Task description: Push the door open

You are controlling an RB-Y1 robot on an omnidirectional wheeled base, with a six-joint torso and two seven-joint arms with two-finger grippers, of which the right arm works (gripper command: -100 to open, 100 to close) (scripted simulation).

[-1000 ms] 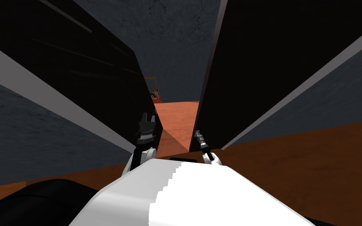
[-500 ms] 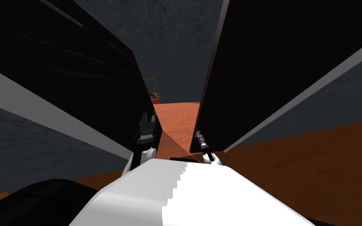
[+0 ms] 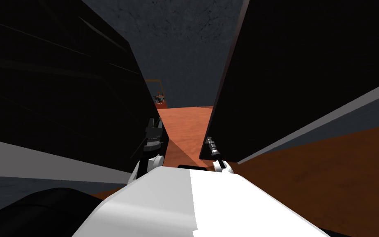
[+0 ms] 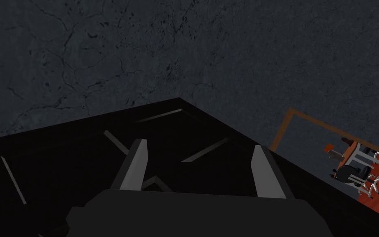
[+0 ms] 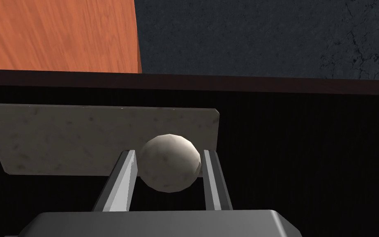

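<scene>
A dark door (image 3: 291,74) stands ajar on my right, its edge turned toward the gap. It carries a pale plate (image 5: 82,135) with a round pale knob (image 5: 169,162). My right gripper (image 5: 169,152) is shut on that knob, a finger pressing each side; the head view shows this gripper (image 3: 209,140) at the door's lower edge. A second dark panelled leaf (image 3: 61,90) slants on my left. My left gripper (image 3: 155,120) hangs beside its edge, and this gripper (image 4: 201,145) stands open above the grooved dark panel (image 4: 82,164), holding nothing.
Orange wooden floor (image 3: 188,123) runs through the gap between the two dark leaves to a cracked dark grey wall (image 3: 184,41). Far beyond, a doorway shows a table and chairs (image 4: 357,168). Grey walls with pale strips flank me on both sides.
I have moved forward: both dark leaves loom larger and splay wider, and the gap's floor looks a little broader. Both grippers keep their places; the right one stays on the knob.
</scene>
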